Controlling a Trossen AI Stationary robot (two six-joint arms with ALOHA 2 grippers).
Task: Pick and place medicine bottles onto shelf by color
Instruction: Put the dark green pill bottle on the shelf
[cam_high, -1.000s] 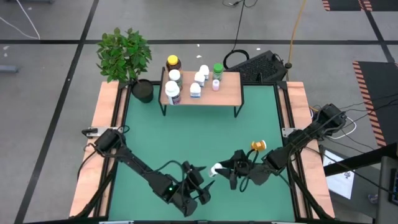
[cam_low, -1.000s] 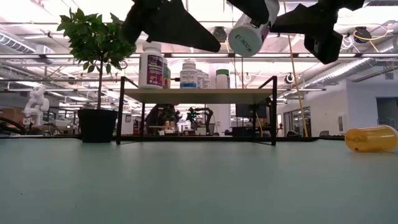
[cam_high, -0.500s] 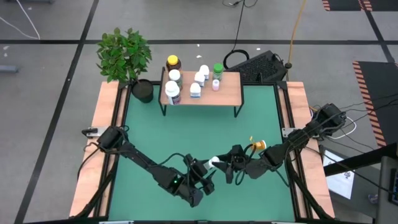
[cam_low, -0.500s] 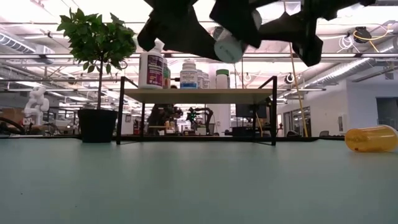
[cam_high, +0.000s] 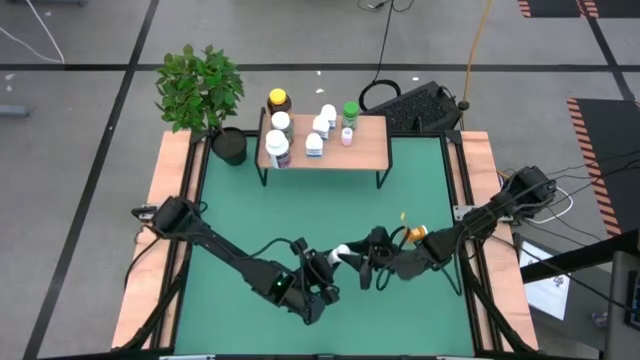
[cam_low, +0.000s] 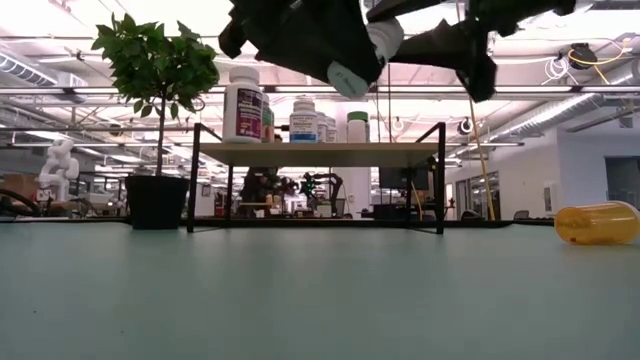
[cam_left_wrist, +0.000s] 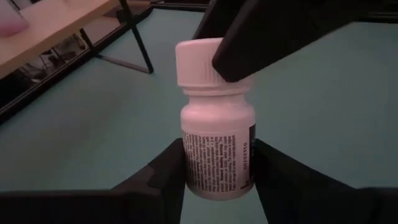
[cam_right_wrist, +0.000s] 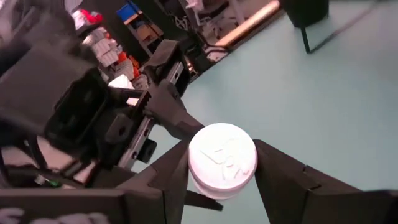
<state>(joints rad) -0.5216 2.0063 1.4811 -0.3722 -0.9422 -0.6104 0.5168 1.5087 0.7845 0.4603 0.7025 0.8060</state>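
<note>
A small white bottle (cam_high: 345, 252) with a white cap is held in the air above the near middle of the table, between both grippers; the low view shows the bottle (cam_low: 355, 62) tilted. My left gripper (cam_high: 325, 270) is on its body and my right gripper (cam_high: 365, 260) on its cap. An orange bottle (cam_high: 415, 234) lies on its side on the table right of them. The shelf (cam_high: 370, 150) stands at the far edge and carries several white bottles, an amber one with a yellow cap (cam_high: 278, 100) and a green-capped one (cam_high: 350, 112). My left gripper pinches the white bottle's labelled body (cam_left_wrist: 217, 155) between its two fingers, which lie across it, below the cap. The bottle is lifted clear of the table. My right gripper pinches the bottle's cap (cam_right_wrist: 222, 155) between its two fingers, coming at it from the cap end, opposite the left gripper.
A potted plant (cam_high: 228, 145) stands left of the shelf. The shelf's black legs (cam_low: 437, 180) rise from the far part of the green table (cam_high: 300, 210). Wooden side boards and cables run along both table edges. Open green surface lies between the grippers and the shelf.
My left gripper has moved up and toward the far edge to the bottle, and its fingers now stand on the body. My right gripper has carried the bottle a little toward the table's left and far edge, tipping it more slanted.
</note>
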